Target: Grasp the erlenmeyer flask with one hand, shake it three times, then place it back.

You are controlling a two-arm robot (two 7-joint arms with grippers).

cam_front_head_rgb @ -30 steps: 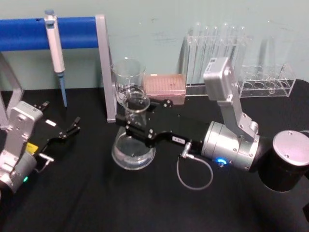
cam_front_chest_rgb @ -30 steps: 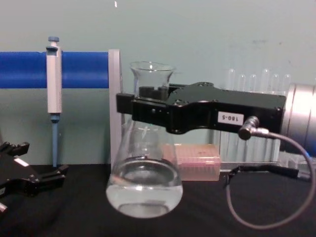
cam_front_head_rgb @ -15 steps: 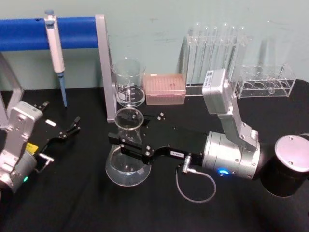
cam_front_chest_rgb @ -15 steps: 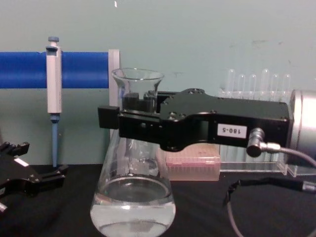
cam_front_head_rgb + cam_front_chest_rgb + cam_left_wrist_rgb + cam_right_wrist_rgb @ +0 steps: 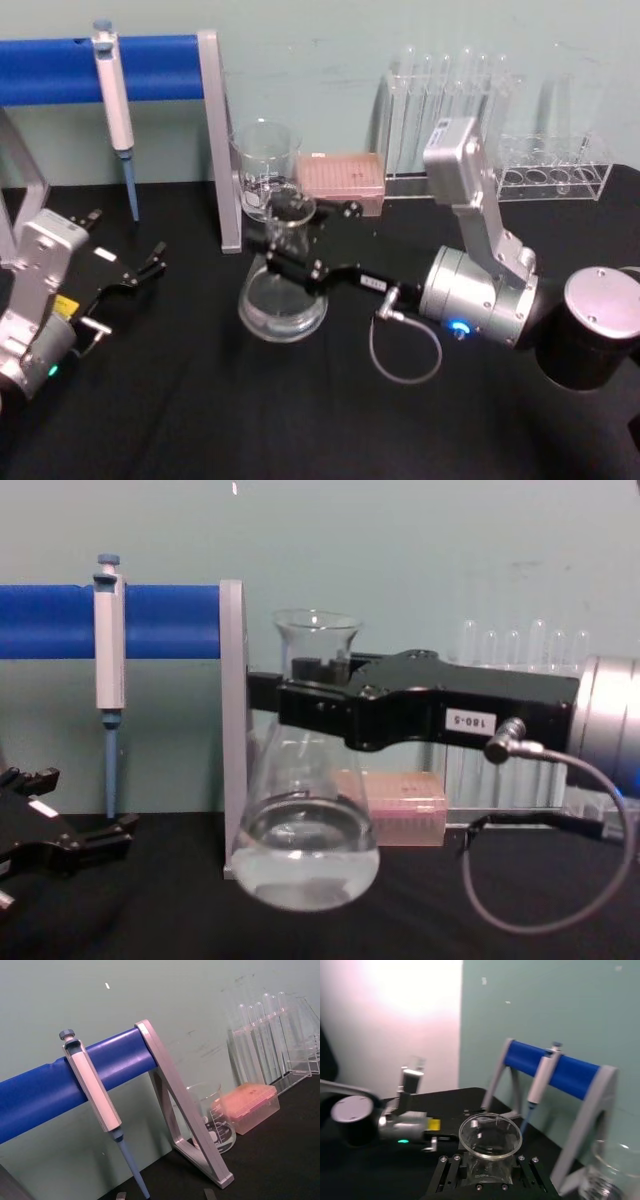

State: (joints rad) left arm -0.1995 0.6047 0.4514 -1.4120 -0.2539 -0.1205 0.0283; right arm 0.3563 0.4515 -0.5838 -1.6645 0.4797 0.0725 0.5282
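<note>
The right gripper [image 5: 283,245] pinches the neck of the erlenmeyer flask [image 5: 283,303], which is tilted just in front of the beaker [image 5: 265,160] with clear liquid in its base. The left gripper [image 5: 150,262] sits well left of the beaker.

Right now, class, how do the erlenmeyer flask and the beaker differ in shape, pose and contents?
Shape: the erlenmeyer flask is conical with a narrow neck; the beaker is straight-sided.
Pose: the flask is clamped at its neck by the right gripper and seems lifted; the beaker stands untouched on the table.
Contents: the flask holds clear liquid; the beaker holds just a little.
Both are clear glass. The left gripper sits idle at the table's left.
</note>
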